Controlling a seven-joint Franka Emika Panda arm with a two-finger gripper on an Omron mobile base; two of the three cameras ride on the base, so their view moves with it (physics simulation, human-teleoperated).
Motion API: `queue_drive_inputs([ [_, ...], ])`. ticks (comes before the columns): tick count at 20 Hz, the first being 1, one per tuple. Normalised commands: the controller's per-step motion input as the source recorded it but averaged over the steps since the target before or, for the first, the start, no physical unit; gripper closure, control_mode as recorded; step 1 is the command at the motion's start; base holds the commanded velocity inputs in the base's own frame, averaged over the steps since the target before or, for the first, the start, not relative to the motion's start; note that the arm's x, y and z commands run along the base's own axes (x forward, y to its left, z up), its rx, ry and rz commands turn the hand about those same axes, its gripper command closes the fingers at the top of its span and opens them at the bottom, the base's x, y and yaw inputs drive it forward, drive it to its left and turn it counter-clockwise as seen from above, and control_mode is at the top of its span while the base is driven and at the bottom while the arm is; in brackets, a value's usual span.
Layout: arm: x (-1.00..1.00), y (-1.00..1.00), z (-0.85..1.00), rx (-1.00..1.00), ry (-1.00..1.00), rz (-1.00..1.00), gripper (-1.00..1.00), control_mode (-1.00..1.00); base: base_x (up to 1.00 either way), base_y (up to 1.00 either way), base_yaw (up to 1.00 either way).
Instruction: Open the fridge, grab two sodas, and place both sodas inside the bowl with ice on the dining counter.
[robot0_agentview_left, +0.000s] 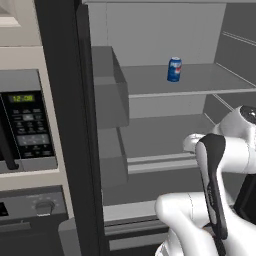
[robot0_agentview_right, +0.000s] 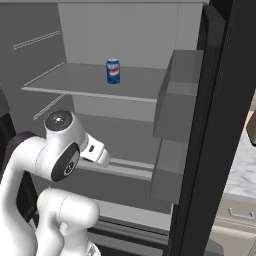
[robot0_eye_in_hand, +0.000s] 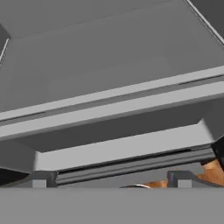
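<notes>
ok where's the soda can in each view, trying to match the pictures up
Left base view: the soda can stands upright on the upper fridge shelf, upper middle of the picture, slightly right of centre.
Right base view: the same can stands on that shelf, upper middle, slightly left of centre.
Hand view: no can here, just lower fridge ledges.
Shared landmark: the upper shelf's pale front edge, in both base views.

The fridge stands open, with a grey interior. Its upper shelf is a flat grey panel running across the compartment. One soda can stands upright on this shelf, toward the rear wall and apart from the front edge; in the right base view the same can sits on the shelf. Below the can, the lower shelf carries nothing.
</notes>
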Motion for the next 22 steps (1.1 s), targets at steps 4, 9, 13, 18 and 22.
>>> queue_drive_inputs([
  [4,0.00,0.00,0.75,0.00,-0.49,0.03,-1.00,-1.00,0.00,0.00,0.00],
  [9,-0.02,0.00,0.78,-0.04,-0.43,0.00,-1.00,-1.00,0.00,0.00,0.00],
  [13,0.03,0.05,0.82,-0.15,-0.43,-0.05,-1.00,-1.00,0.00,0.00,0.00],
  [18,0.21,0.07,0.57,-0.19,-0.34,-0.05,-1.00,-1.00,0.00,0.00,0.00],
  [22,-0.03,0.01,0.36,-0.08,-0.17,-0.01,-1.00,-1.00,0.00,0.00,0.00],
])
